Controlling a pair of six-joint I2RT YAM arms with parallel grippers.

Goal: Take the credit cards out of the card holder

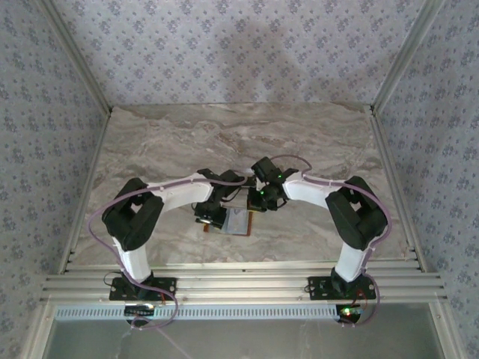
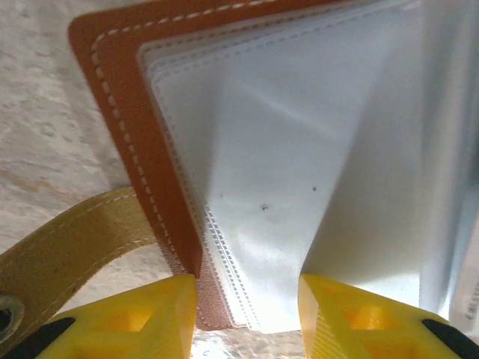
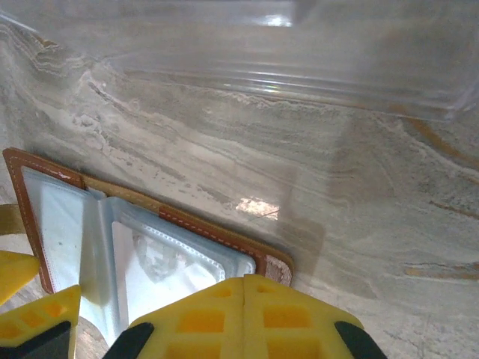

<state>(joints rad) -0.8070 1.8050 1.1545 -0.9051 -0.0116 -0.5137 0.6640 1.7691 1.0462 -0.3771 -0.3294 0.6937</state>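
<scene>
From above I see the card holder, it seems open, flat on the table. Left wrist: my left gripper stands apart, the holder's edge between. Right wrist: my right gripper is together at the holder's corner.

Looks like a purpose-built robot test booth in a lab. Shows a marble-patterned tabletop boxed in on the left, right and far sides by panels of floral wallpaper, with metal corner posts and ribbed aluminium rails along the near edge carrying a white left arm and right arm.
</scene>
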